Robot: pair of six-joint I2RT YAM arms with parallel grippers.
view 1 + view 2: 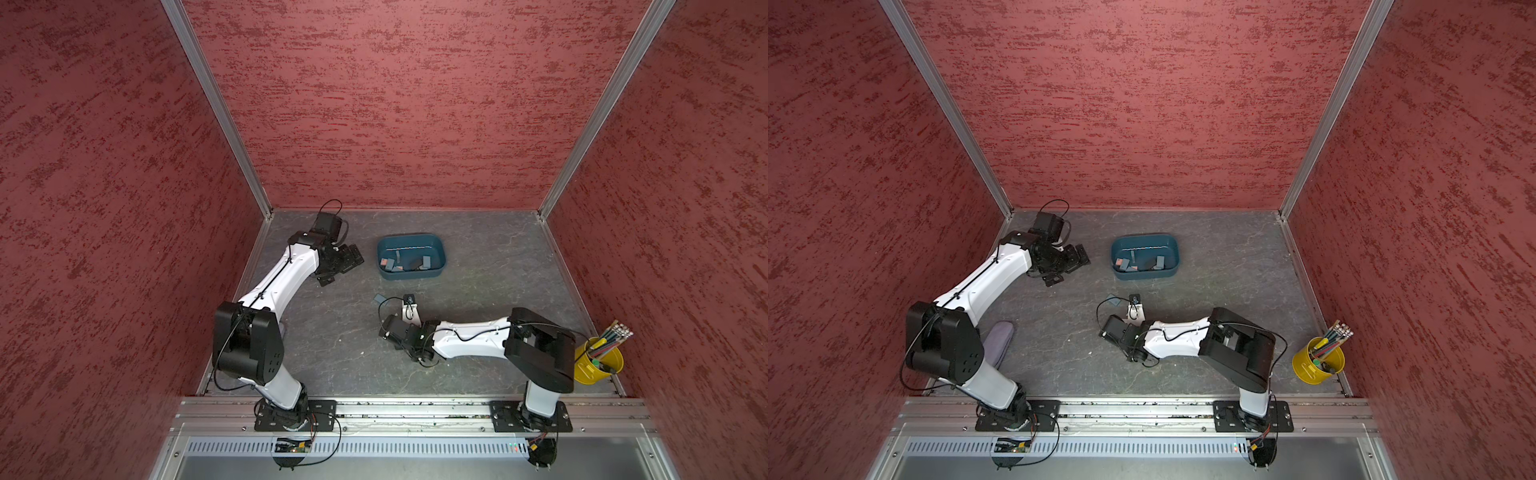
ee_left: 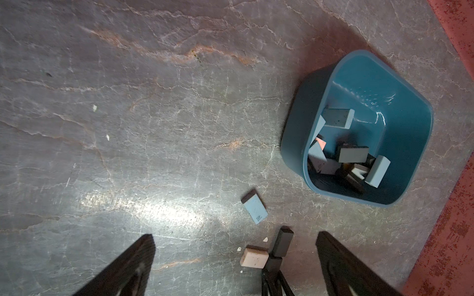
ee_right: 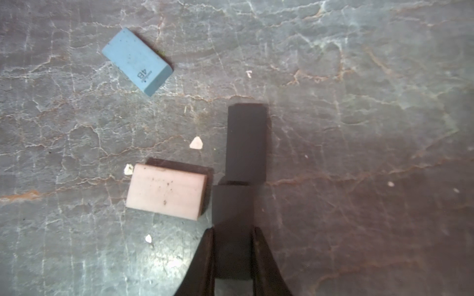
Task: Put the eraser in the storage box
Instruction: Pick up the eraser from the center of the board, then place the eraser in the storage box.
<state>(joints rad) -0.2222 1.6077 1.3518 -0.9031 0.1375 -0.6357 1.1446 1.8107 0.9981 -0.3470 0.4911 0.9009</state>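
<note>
Both top views are evenly lit from above and sharp in the middle, with wide-angle stretching toward the edges. In the left wrist view a wide white glare lies on the tabletop [image 2: 159, 205], and the left claw [image 2: 234, 234] is dark and out of focus. In the right wrist view the right claw [image 3: 233, 230] and black eraser [image 3: 246, 143] throw a dim reddish shadow, and the claw itself is blurred

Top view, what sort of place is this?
Likely a robot test cell: left arm and right arm bolted to an aluminium rail, red panels enclosing a tabletop, and staged props, the storage box and a yellow pencil cup.
</note>
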